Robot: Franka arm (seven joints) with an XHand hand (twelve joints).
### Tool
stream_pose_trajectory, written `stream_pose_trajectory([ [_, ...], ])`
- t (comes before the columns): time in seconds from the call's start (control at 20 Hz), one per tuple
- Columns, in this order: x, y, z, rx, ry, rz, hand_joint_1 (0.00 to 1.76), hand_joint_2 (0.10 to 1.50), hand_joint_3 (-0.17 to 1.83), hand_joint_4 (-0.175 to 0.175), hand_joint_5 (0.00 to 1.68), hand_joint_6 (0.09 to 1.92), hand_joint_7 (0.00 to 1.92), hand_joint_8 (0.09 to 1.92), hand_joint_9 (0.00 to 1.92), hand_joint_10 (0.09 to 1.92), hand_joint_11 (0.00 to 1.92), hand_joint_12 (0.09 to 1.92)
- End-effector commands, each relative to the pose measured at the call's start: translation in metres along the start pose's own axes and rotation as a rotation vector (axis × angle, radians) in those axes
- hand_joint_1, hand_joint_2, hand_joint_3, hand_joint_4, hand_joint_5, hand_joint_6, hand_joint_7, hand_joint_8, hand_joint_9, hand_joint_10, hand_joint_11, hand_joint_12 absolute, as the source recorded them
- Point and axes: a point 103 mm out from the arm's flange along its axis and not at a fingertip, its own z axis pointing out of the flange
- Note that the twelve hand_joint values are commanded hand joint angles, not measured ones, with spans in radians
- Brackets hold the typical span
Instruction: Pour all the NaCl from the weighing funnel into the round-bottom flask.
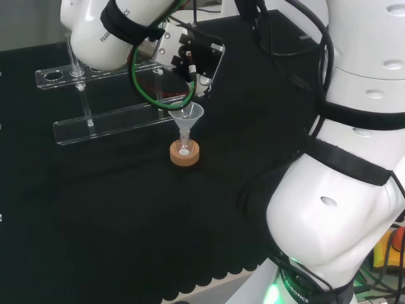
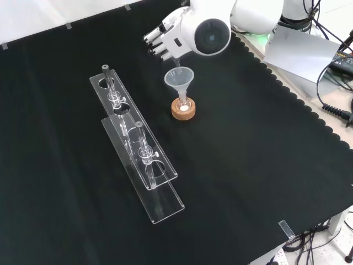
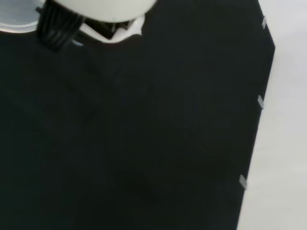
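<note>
In the head view we see the black and white robot hand (image 1: 190,54) poised above the clear plastic funnel (image 1: 186,118) set in the small round-bottom glass flask (image 1: 184,149) on its cork ring stand (image 1: 184,154); what it holds we cannot tell. In the front view its fingers (image 2: 157,44) look curled above the funnel, white powder in the flask. We should tip slowly, keeping the spout centred over the funnel mouth. The wrist view offers black cloth surface (image 3: 144,143).
</note>
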Motion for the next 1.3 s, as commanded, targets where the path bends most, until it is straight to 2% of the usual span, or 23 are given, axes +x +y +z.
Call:
stream_pose_trajectory([
  [0.05,-0.004,-0.001,0.008,0.004,0.055,-0.003,1.09,0.65,0.82,0.175,1.11,1.03,0.53,0.65,0.71,0.52,0.33,1.34],
  [0.45,-0.008,-0.001,0.014,-0.007,0.103,0.000,1.08,0.66,0.82,0.175,1.11,1.03,0.54,0.65,0.72,0.53,0.33,1.34],
  [1.0,-0.020,0.001,0.027,-0.017,0.306,-0.018,1.08,0.66,0.82,0.175,1.10,1.04,0.54,0.65,0.73,0.53,0.34,1.33],
  [1.3,-0.022,0.005,0.033,-0.024,0.356,-0.024,1.08,0.66,0.82,0.175,1.10,1.04,0.55,0.66,0.74,0.53,0.35,1.33],
])
